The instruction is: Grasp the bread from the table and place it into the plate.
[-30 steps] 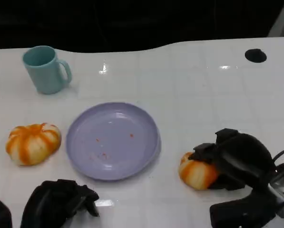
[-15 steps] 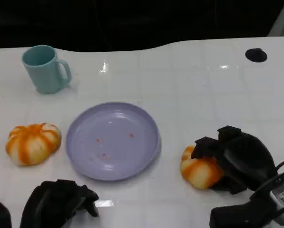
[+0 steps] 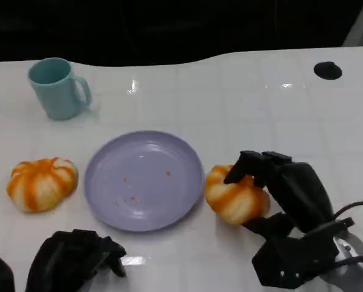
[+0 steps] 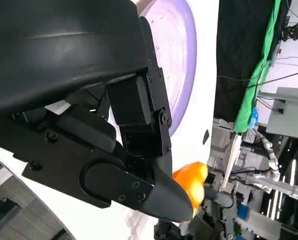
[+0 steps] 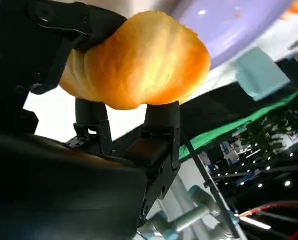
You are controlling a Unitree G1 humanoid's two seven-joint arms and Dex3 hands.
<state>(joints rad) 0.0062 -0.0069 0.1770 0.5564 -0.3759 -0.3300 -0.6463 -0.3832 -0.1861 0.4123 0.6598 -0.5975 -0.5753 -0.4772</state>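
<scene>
Right robot hand [image 3: 272, 188] clamped around the bread [image 3: 233, 198] — just beside the plate [image 3: 143, 180] — left robot hand [image 3: 78, 258] curled, holding nothing.

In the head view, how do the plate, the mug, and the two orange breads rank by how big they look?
Largest to smallest:
1. Purple plate
2. Bread on the left and bread held by the right robot hand: about alike, the held one partly covered
3. Teal mug, though it sits farther from the camera
</scene>
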